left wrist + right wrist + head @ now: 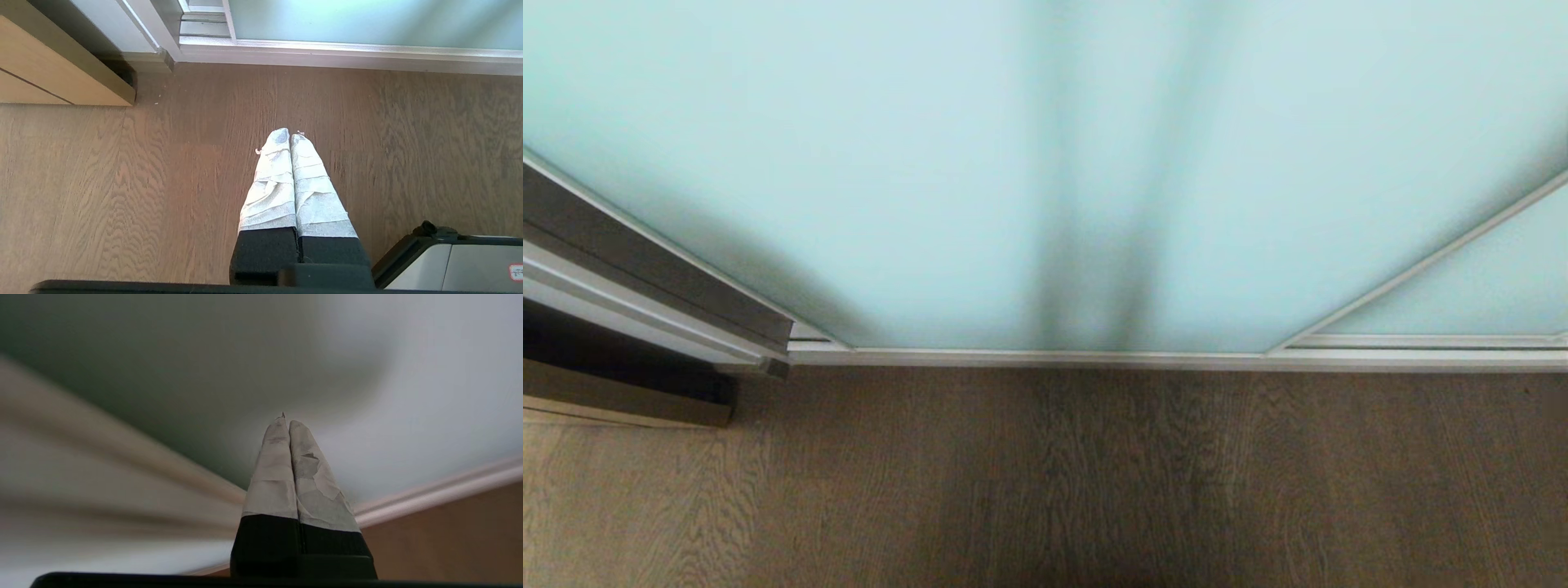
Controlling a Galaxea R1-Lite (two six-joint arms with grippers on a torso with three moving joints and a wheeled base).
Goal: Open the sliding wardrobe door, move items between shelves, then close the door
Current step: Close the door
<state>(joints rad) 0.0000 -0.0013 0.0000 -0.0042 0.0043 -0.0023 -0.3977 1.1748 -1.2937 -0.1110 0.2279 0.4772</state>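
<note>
In the head view, your robot faced the tall pale aqua frosted-glass sliding wardrobe door (980, 163), which stood almost closed and filled most of the frame. Its thin silvery-white metal frame (1045, 356) ran along the bottom where the panel met the brown wood-grain floor (1045, 482). A second aqua panel (1486, 286) sat behind it at the right. At the left edge stood a dark grey and white upright post (645, 269). Neither arm appeared there, and neither cushions nor shelves were visible.

In the left wrist view, your left gripper (290, 136) hung above the same floor (122, 183), well short of the door's lower rail (347, 53). Its two white-taped fingers (273, 179) were pressed together, holding nothing. A light oak board (49, 73) lay near the corner, and part of the robot's grey and black base (457, 261) showed beside the gripper.

In the right wrist view, your right gripper (288, 424) pointed at the frosted door surface (429, 396), with the pale rail (441, 494) and floor (449, 539) below. Its taped fingers (273, 469) were also closed flat against each other, empty. The surroundings were blurred; contact with the door could not be determined.
</note>
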